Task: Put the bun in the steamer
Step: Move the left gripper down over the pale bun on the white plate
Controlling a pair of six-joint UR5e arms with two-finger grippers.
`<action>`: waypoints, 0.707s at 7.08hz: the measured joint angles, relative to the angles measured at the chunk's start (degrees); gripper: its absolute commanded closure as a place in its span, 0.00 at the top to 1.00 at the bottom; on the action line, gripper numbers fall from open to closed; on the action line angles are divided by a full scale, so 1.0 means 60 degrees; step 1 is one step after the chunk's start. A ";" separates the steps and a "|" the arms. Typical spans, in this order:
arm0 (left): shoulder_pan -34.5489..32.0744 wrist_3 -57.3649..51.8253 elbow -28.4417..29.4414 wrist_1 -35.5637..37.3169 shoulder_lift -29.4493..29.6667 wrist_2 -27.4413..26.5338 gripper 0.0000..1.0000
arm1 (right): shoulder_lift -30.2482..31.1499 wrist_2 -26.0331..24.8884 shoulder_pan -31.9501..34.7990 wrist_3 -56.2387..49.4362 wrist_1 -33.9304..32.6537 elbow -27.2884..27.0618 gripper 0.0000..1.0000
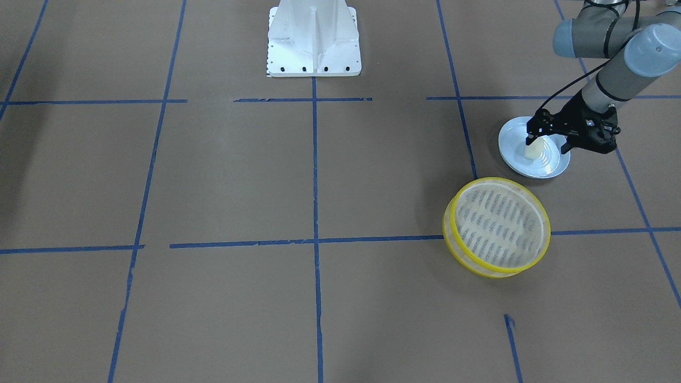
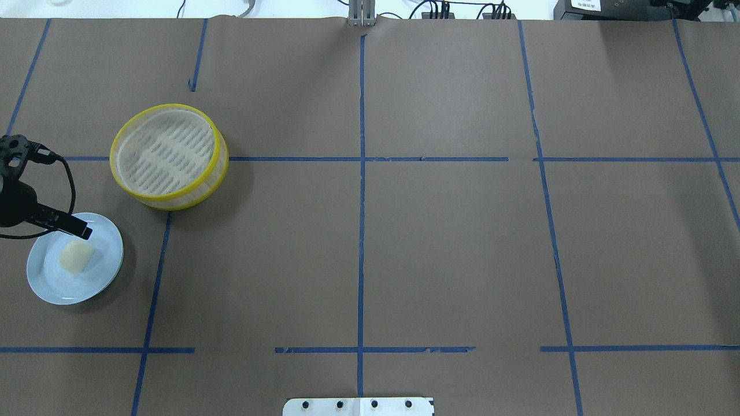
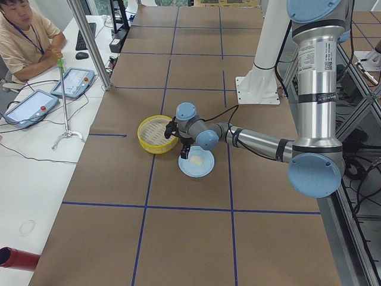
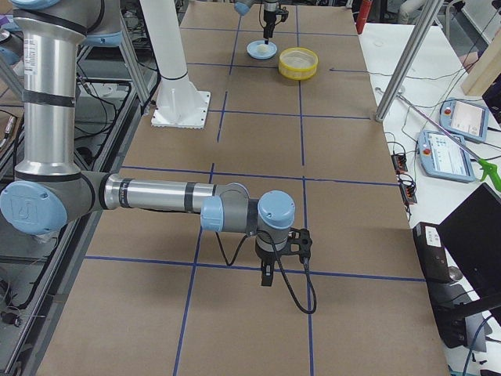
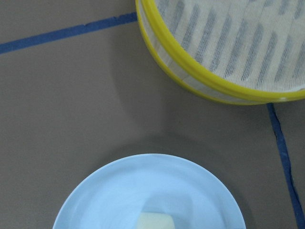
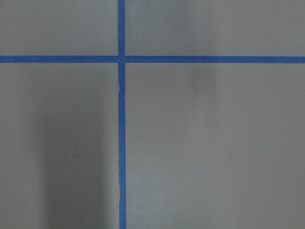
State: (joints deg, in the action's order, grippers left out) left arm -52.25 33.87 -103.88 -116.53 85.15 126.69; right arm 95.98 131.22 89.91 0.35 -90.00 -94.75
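the black left gripper (image 1: 548, 143) hovers at frame right, fingers apart over the small cream-white bun (image 1: 534, 150) on the pale blue ridged plate (image 1: 512, 150), likely readying a grasp before the yellow-rimmed round steamer (image 1: 499, 227) below; for the right gripper (image 4: 265, 276) i cannot tell.

— What does the right wrist camera look down on?
— Brown paper (image 6: 214, 157), flat, filling the whole view.
— Any marks?
— Two strips of blue tape. The long strip (image 6: 121, 152) runs top to bottom, left of centre. The cross strip (image 6: 214, 59) runs side to side, high up, and the two meet.
— Shadows?
— A soft dark band (image 6: 66, 167) left of the long strip.
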 measured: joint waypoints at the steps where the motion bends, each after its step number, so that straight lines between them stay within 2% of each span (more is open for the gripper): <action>1: 0.0091 -0.0013 0.0120 -0.0163 -0.0003 -0.0237 0.91 | 0.0000 0.0000 0.0000 0.0000 0.0000 0.0000 1.00; 3: 0.0297 -0.0003 0.0432 -0.0643 -0.0021 -0.0602 0.83 | 0.0000 0.0000 0.0000 0.0000 0.0000 0.0000 1.00; 5: 0.0586 0.0160 0.0595 -0.0799 -0.0036 -0.0663 0.83 | 0.0000 0.0000 0.0000 0.0000 0.0000 0.0000 1.00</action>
State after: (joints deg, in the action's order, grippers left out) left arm -48.73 34.83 -100.31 -121.32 84.94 122.71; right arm 95.98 131.22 89.91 0.35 -90.00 -94.75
